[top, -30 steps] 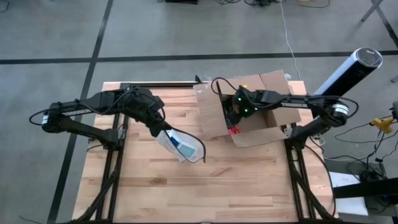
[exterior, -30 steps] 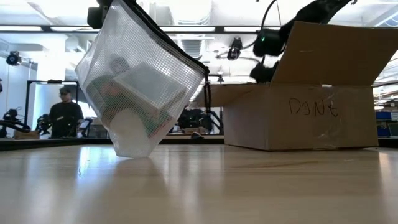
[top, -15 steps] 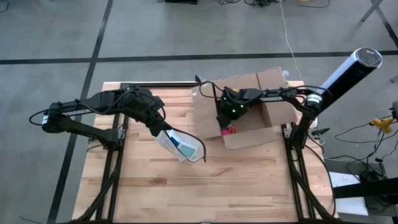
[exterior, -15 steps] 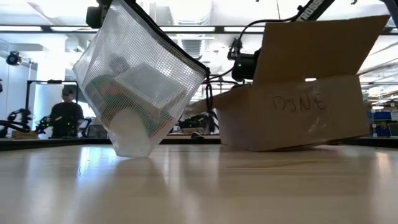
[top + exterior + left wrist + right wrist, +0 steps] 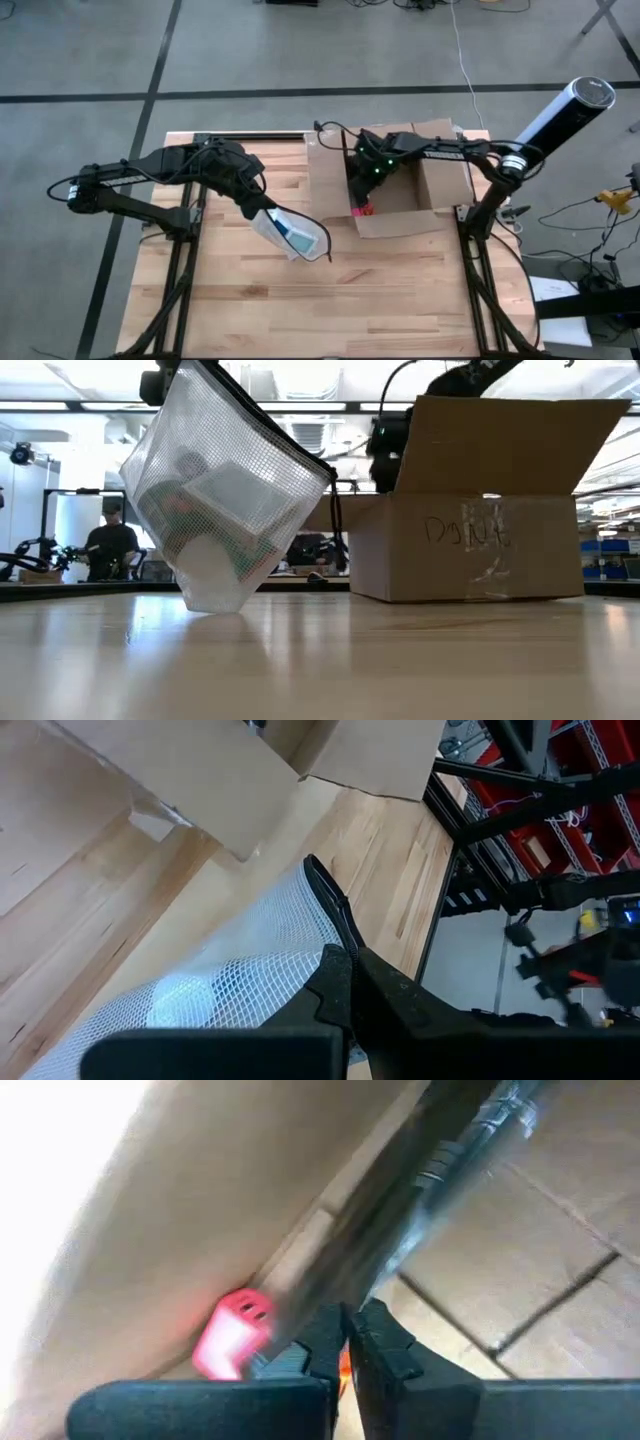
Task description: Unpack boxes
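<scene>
Box (image 5: 385, 180) open at table's (image 5: 400, 290) far-right edge.

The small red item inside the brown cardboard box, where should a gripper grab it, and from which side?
Probably from straight above. The small red item lies low against the brown cardboard box's inner wall, so walls block side approaches. Pinch its free sides, fingers parallel to that wall. Its exact shape is unclear.

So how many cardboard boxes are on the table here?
1: the open cardboard box sits at the table's far right, with the right gripper reaching inside. The mesh pouch in the left gripper could hide little.
</scene>
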